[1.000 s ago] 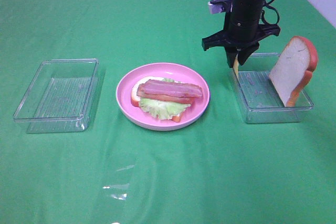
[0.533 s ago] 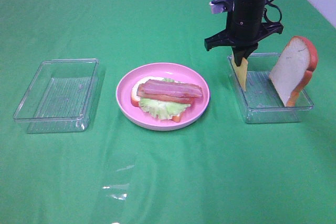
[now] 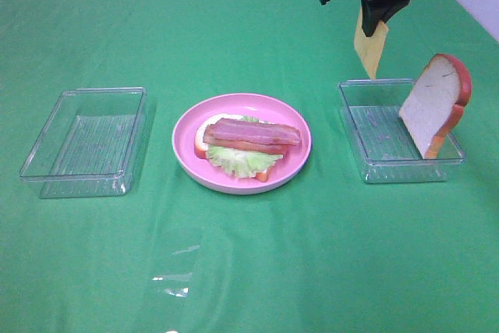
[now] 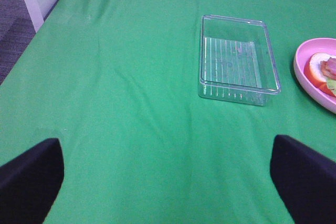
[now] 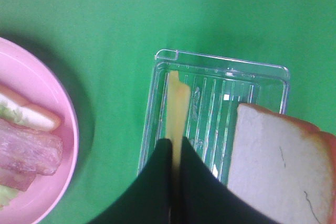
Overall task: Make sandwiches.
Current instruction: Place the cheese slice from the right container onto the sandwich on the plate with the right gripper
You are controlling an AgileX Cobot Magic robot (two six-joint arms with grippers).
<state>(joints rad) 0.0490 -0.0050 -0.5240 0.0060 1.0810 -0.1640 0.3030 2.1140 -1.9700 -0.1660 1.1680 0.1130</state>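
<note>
Green cloth covers the tabletop (image 3: 249,271). The plate (image 3: 187,126) is pink. The bacon (image 3: 253,132) is reddish-brown, the lettuce (image 3: 242,161) pale green, the cheese slice (image 3: 369,47) yellow. The bread slice (image 3: 433,103) is white, crusted orange. Both ribbed trays (image 3: 86,142) (image 3: 382,142) are clear. The right gripper (image 3: 380,19) is black.

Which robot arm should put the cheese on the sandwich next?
The right one, probably. Its gripper is shut on the cheese slice, lifted above the right tray, beside the pink plate. The left gripper is open and empty, over by the other tray.
</note>
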